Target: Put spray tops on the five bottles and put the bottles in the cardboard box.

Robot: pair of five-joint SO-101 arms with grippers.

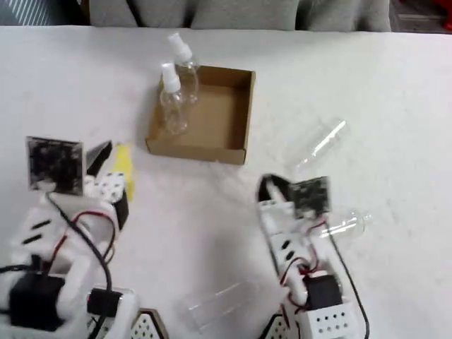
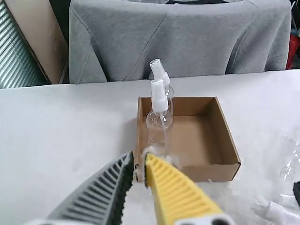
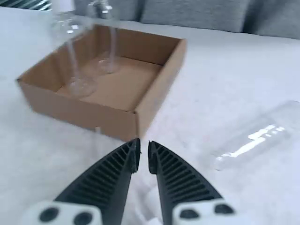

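Observation:
The cardboard box [image 1: 233,116] sits at the table's middle back. Two clear bottles with white spray tops stand upright in its left part, one nearer [image 1: 173,106] and one behind [image 1: 186,67]. The same pair appears in the left wrist view [image 2: 158,117] [image 2: 162,79]. Three clear bottles lie on the table: one right of the box [image 1: 321,145] [image 3: 260,136], one beside the right arm [image 1: 346,226], one at the front [image 1: 215,304]. My left gripper [image 1: 111,161] [image 2: 139,161] is shut and holds nothing, left of the box. My right gripper [image 1: 272,185] [image 3: 143,147] is slightly open and holds nothing, in front of the box's right corner.
A grey cloth-covered chair back [image 2: 178,37] stands behind the table's far edge. White table surface [image 1: 367,78] lies open to the right of the box and between the two arms. A small white part [image 2: 281,213] lies at the edge of the left wrist view.

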